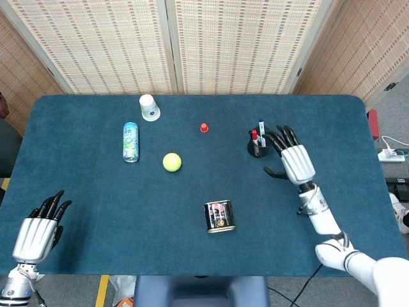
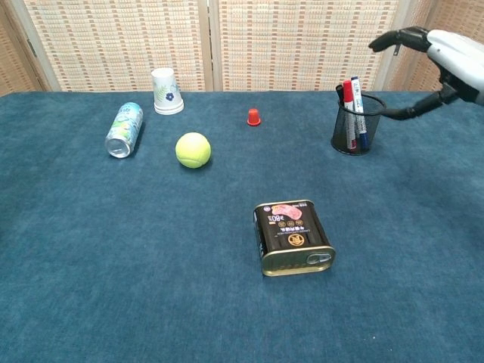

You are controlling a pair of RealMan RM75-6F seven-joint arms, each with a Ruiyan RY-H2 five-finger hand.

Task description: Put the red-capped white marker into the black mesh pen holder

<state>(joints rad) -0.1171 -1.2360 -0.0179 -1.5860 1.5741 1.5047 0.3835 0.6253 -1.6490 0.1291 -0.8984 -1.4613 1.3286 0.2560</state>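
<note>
The red-capped white marker (image 2: 349,112) stands upright inside the black mesh pen holder (image 2: 356,131), beside other pens; from the head view the marker (image 1: 255,138) shows in the holder (image 1: 256,147) at the table's right middle. My right hand (image 1: 293,158) is raised above the table just right of the holder, fingers spread, holding nothing; the chest view shows the right hand (image 2: 442,54) high at the upper right. My left hand (image 1: 38,229) is held above the table at the front left, fingers apart and empty.
A tin can (image 2: 293,237) lies in the middle front. A tennis ball (image 2: 193,150), a drink can on its side (image 2: 124,129), a paper cup (image 2: 166,91) and a small red cap (image 2: 254,116) sit farther back.
</note>
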